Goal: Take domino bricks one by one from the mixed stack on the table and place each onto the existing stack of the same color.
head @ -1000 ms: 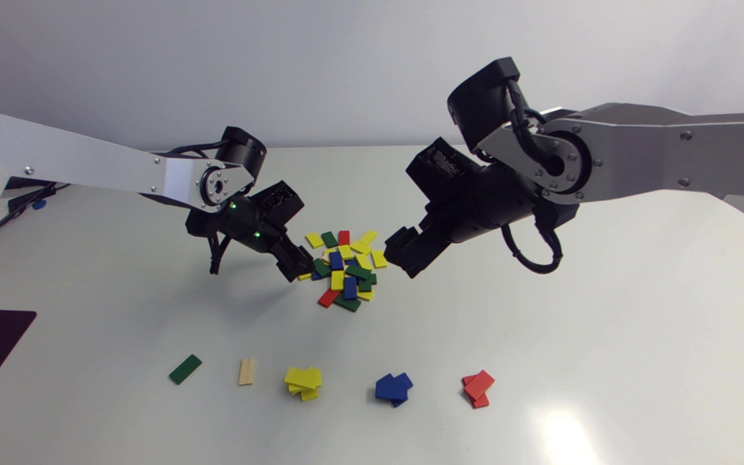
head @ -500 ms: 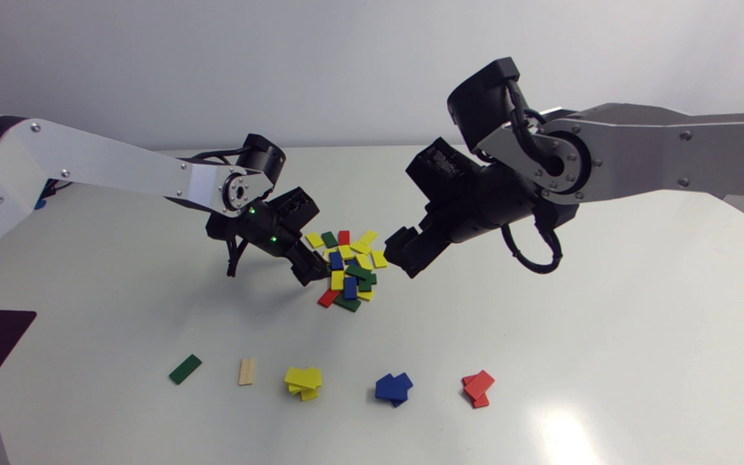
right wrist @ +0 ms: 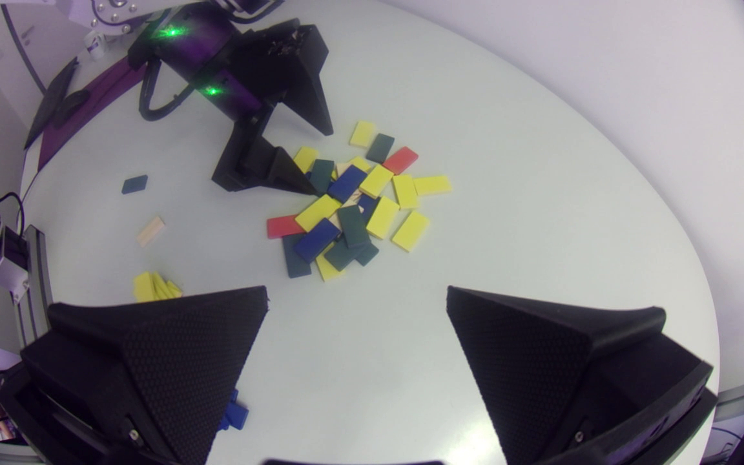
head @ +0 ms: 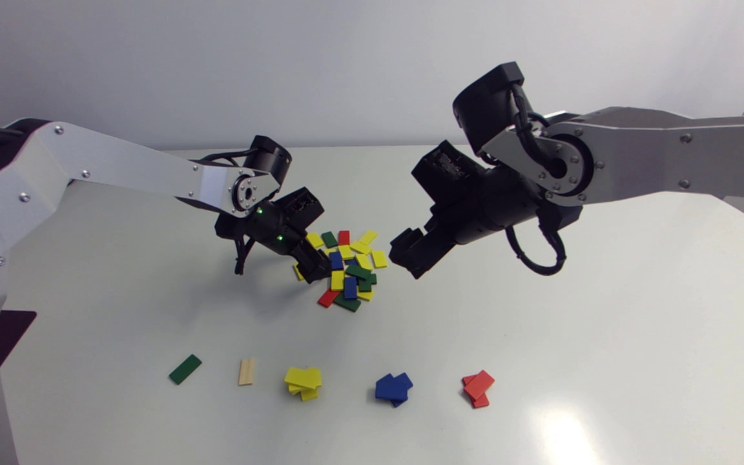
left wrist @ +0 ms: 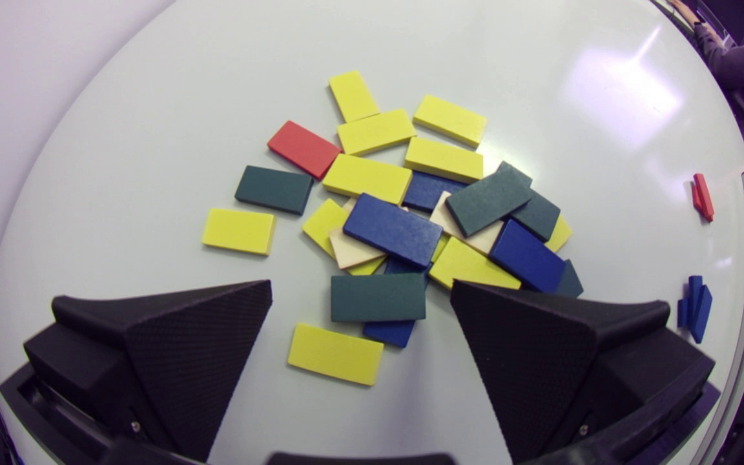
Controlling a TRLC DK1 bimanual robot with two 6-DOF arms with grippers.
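Worktop (head: 604, 323) is white with a rounded edge. The mixed pile (head: 347, 270) of domino bricks sits near the middle of the head view, slightly left of centre. It holds yellow, dark green, blue, red and a few pale wood pieces, overlapping, most lying flat.

Left arm enters from the left edge of the frame. The left claw (head: 316, 270) is down at the pile's left margin, fingers spread wide, nothing gripped. In the left wrist view a dark green brick (left wrist: 377, 297) lies flat in the gap between the fingers, resting partly over a blue one. A single yellow brick (left wrist: 335, 354) lies nearer the claw, also within the gap. Whether either finger touches a brick cannot be judged.

Right arm enters from the right edge. The right claw (head: 407, 256) hangs just right of the pile, raised above the worktop, fingers wide apart and empty. In the right wrist view the pile lies ahead of the fingers, with the left claw beyond it.

A sorted row runs along the lower part of the head view. Left to right:
- lone green brick (head: 185, 369)
- lone wood-coloured brick (head: 247, 371)
- yellow stack (head: 303, 382)
- blue stack (head: 393, 388)
- red stack (head: 478, 389)

Each is apart from its neighbour and well apart from the pile
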